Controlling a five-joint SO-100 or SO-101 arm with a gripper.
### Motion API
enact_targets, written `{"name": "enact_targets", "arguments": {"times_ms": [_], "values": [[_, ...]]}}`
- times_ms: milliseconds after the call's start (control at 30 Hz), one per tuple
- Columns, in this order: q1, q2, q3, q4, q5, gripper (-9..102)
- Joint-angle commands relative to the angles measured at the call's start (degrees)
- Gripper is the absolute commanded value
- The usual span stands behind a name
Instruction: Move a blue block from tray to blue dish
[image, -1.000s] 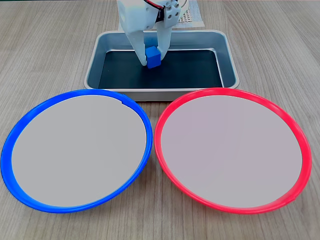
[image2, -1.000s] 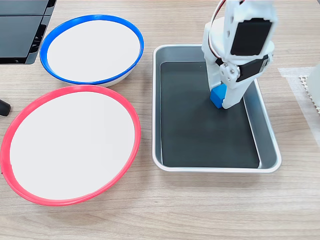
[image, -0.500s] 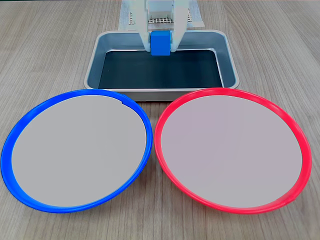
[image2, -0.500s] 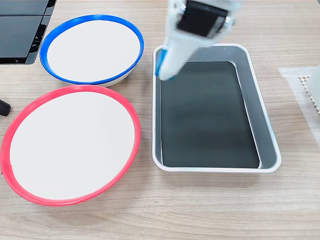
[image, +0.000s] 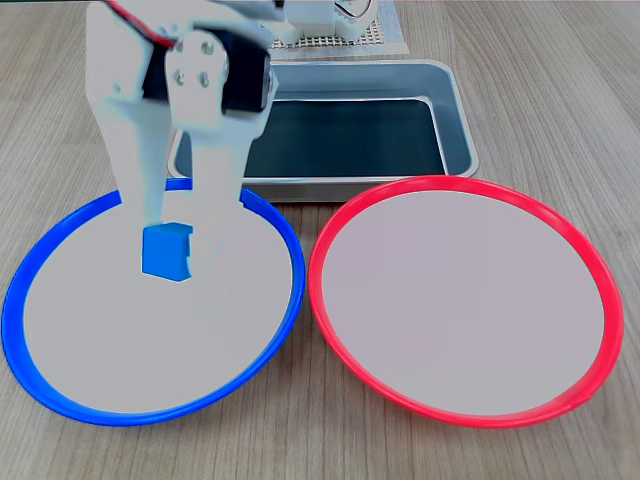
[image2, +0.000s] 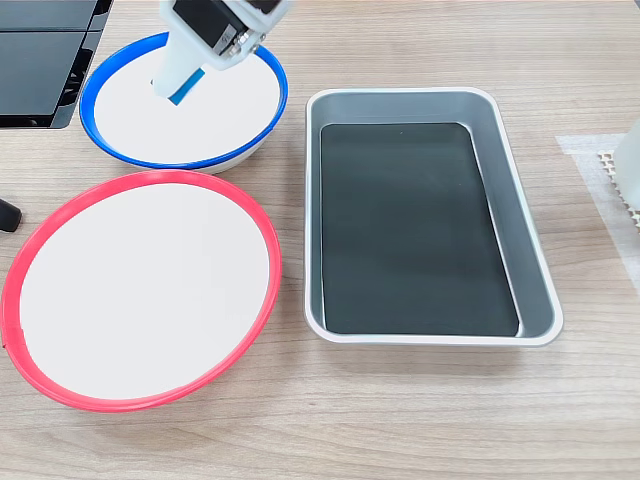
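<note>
One blue block (image: 166, 251), a small plain cube, pinched between the two white fingers of the gripper (image: 168, 252) and held above the pale centre of the blue dish (image: 20, 290); whether it touches the dish floor cannot be told. In a fixed view from the other side the same block (image2: 180, 93) shows as a blue sliver at the tip of the gripper (image2: 176, 92), over the blue dish (image2: 95, 85). One blue-rimmed dish and one red dish (image: 600, 290) of the same size, lying side by side and close together on the wooden table (image: 560, 120); the red dish (image2: 20, 300) holds nothing. One tray (image: 458, 110), grey metal with a black floor, standing just beside both dishes; its floor is bare in both fixed views (image2: 530, 270). One white arm, with dark servo bodies showing, leaning over the blue dish. One dark device (image2: 45, 60) at the table's corner.
</note>
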Motion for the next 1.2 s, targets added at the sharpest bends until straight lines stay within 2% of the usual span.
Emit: {"name": "enact_targets", "arguments": {"times_ms": [0, 133, 267, 333, 433, 567, 600, 700, 767, 867, 900, 1033, 1067, 1100, 1167], "values": [[1.32, -2.37, -2.99, -2.64, -1.05, 8], [1.76, -4.13, -3.78, -5.27, -0.18, 30], [0.79, -1.49, -4.39, -5.71, 5.19, 36], [-0.18, 1.32, -4.39, -7.12, 11.78, 36], [-2.55, 9.05, -3.96, -10.99, 32.61, 27], [-4.22, 19.34, 0.26, -12.22, 51.42, 0], [-4.48, 22.68, 3.16, -13.8, 55.81, 0], [-5.63, 34.37, 18.63, -26.37, 73.39, 0], [-6.77, 42.1, 29.09, -30.5, 77.26, 0], [-8.17, 54.23, 43.24, -28.04, 79.8, 0], [-8.61, 65.39, 55.28, -25.58, 80.95, 0], [-9.4, 83.94, 75.23, -24.61, 79.01, 0], [-9.4, 87.8, 78.49, -22.85, 78.31, 0], [-9.05, 95.27, 83.76, -16.88, 77.87, 0], [-8.7, 99.23, 86.84, -13.01, 77.61, 0]]}}
